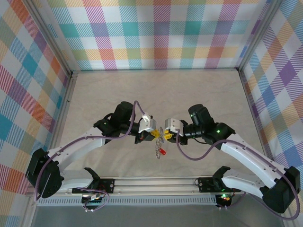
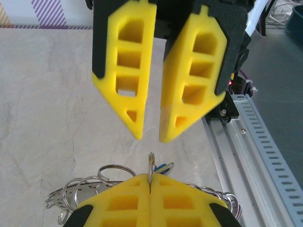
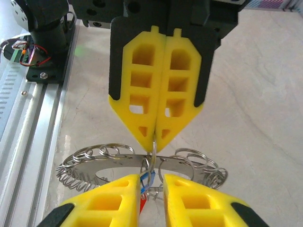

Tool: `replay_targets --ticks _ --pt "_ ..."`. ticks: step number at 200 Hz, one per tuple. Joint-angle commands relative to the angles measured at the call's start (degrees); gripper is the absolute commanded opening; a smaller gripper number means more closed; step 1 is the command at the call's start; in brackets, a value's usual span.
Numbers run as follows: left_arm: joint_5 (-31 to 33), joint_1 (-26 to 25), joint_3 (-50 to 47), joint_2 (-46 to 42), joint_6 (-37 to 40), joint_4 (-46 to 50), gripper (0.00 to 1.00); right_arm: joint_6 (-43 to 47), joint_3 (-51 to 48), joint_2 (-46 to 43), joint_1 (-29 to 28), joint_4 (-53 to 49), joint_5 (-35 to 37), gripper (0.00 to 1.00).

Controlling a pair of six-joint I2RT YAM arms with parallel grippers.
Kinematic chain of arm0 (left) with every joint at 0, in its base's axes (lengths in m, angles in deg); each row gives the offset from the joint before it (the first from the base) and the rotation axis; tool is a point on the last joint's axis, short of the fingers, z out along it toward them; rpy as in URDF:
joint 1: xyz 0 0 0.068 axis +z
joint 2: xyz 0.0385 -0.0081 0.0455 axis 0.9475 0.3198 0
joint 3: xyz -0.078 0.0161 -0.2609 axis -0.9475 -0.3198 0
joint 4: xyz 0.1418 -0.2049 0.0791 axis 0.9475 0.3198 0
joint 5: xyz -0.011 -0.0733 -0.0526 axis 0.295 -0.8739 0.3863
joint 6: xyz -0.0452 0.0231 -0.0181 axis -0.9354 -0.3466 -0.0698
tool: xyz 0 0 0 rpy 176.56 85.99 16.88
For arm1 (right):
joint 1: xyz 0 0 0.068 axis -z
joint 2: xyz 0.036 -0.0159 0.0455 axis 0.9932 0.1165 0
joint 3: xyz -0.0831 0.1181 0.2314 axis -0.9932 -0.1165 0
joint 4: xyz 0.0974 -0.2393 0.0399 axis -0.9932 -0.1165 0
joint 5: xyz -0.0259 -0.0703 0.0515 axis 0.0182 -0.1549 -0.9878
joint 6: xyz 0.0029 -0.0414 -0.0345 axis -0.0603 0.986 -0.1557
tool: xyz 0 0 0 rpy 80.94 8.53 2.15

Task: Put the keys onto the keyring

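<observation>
Two hands met tip to tip over the pale marbled desk [image 1: 118, 90], the left hand [image 1: 155, 134] at 9 o'clock of the meeting point and the right hand [image 1: 167, 135] at 3 o'clock.

In the right wrist view, the left hand [image 3: 155, 136] had its yellow fingers pressed flat together. They pinched the thin silvery metal keyring [image 3: 153, 150] at its upper edge. The many small silver-grey split rings [image 3: 90, 164] fanned out in a spiky wreath at 6 o'clock of that pinch, strung on the ring. From above, the rings [image 1: 157, 149] dangled as a short bunch at 6 o'clock of both hands, with the small red piece [image 1: 162, 152] on their 4 o'clock side. Whether the bunch touched the desk could not be told.

The right hand [image 3: 151, 178] had a clear gap between its fingers and gripped nothing. A small blue tab [image 3: 147, 180] and a bit of the ring's wire lay inside that gap.

The step in hand looked like the threading itself: one hand steadied the ring while the other lined up to take a second hold. The next move probably called for the right hand to close on the wire or tab between its fingers. That needed fine alignment, since the wire was thin and lay edge-on to the pads. The left hand would have to grip firmly so the bunch did not swing or twist.
</observation>
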Motion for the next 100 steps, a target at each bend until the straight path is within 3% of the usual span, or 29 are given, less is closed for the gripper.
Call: replay_targets --ticks 1,21,100 --pt "-3.82 -0.37 -0.24 -1.95 -0.21 -3.91 0.0 -1.0 -0.61 -0.53 0.26 0.28 -3.46 0.17" --pt "-5.98 -0.39 -0.64 -2.03 -0.52 -5.25 0.0 -1.09 -0.38 0.75 0.26 0.79 -4.83 0.15" --pt "-4.43 -0.36 -2.44 -2.86 -3.12 -10.18 0.0 -2.31 -0.68 3.3 0.28 3.5 -7.88 0.08"
